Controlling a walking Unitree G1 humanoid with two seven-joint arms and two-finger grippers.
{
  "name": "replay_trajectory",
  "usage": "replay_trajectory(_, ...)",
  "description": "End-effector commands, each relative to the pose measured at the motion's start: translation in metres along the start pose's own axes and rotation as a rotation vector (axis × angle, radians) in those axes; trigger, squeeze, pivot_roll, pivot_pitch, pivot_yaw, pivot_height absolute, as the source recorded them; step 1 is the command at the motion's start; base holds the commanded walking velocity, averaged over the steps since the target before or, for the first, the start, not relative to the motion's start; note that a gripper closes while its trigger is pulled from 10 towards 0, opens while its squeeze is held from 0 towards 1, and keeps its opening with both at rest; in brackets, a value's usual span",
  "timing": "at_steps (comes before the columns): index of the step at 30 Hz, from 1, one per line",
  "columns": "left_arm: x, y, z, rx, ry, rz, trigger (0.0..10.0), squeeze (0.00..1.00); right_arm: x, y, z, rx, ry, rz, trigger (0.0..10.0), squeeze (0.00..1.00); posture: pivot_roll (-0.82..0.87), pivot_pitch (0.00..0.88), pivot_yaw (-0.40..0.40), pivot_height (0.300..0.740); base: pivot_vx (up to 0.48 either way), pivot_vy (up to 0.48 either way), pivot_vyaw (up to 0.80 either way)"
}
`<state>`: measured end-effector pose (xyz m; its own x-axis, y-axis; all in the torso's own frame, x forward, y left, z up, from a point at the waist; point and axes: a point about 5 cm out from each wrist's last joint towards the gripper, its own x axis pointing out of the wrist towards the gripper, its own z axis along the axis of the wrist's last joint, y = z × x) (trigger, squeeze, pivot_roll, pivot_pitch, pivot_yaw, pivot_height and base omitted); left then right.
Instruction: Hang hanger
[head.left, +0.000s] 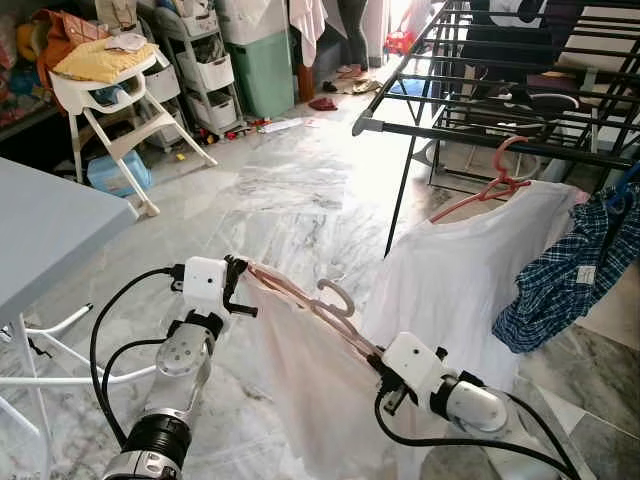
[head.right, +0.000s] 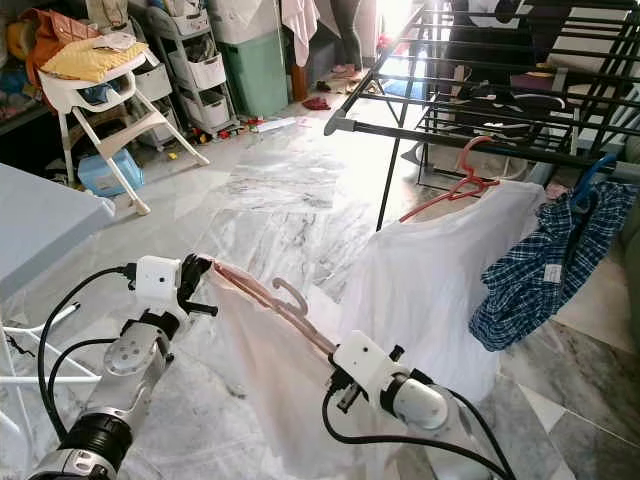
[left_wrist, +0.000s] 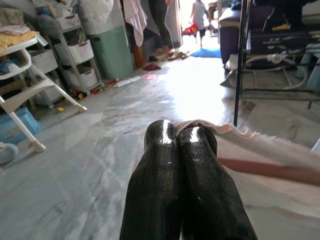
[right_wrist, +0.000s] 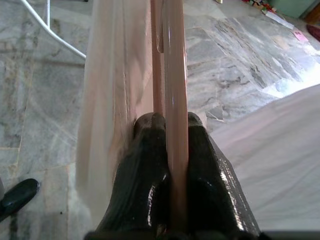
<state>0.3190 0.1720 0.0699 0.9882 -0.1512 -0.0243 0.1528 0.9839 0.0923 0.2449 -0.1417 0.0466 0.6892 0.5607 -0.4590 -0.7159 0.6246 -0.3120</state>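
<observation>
A pale pink hanger (head.left: 320, 305) carries a light pink garment (head.left: 300, 390) and stretches between my two grippers in front of me. My left gripper (head.left: 240, 272) is shut on the garment's shoulder edge (left_wrist: 210, 127) at one end. My right gripper (head.left: 378, 362) is shut on the hanger's other arm (right_wrist: 175, 100). The hanger's hook (head.left: 338, 296) stands up, free of any rail. The black drying rack (head.left: 480, 132) stands ahead to the right, with a white shirt on a red hanger (head.left: 490, 185) hung from its bar.
A blue checked shirt (head.left: 570, 270) hangs at the rack's right end. A grey table (head.left: 45, 230) stands at my left, with white rack legs (head.left: 40, 350) beneath. A white high chair (head.left: 110, 95), shelves and a green bin (head.left: 262, 70) are at the back. Marble floor lies between.
</observation>
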Motion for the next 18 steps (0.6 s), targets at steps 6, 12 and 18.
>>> replay_trajectory(6, 0.005, 0.029, 0.012, 0.022, -0.022, 0.116, 0.0, 0.00, -0.025, -0.008, -0.026, 0.010, 0.067, 0.014, 10.0, 0.00, -0.13, 0.000, 0.109, 0.740, 0.000, 0.000, 0.00)
replay_trajectory(12, 0.004, 0.030, 0.010, 0.027, -0.009, 0.124, 0.0, 0.00, -0.038, -0.009, -0.036, -0.032, 0.092, 0.044, 10.0, 0.00, -0.13, 0.000, 0.111, 0.740, 0.000, 0.000, 0.00)
replay_trajectory(18, 0.004, 0.029, 0.006, 0.037, 0.012, 0.118, 0.0, 0.00, -0.042, -0.019, -0.032, -0.027, 0.053, -0.005, 10.0, 0.00, -0.13, 0.000, 0.112, 0.740, 0.000, 0.000, 0.00)
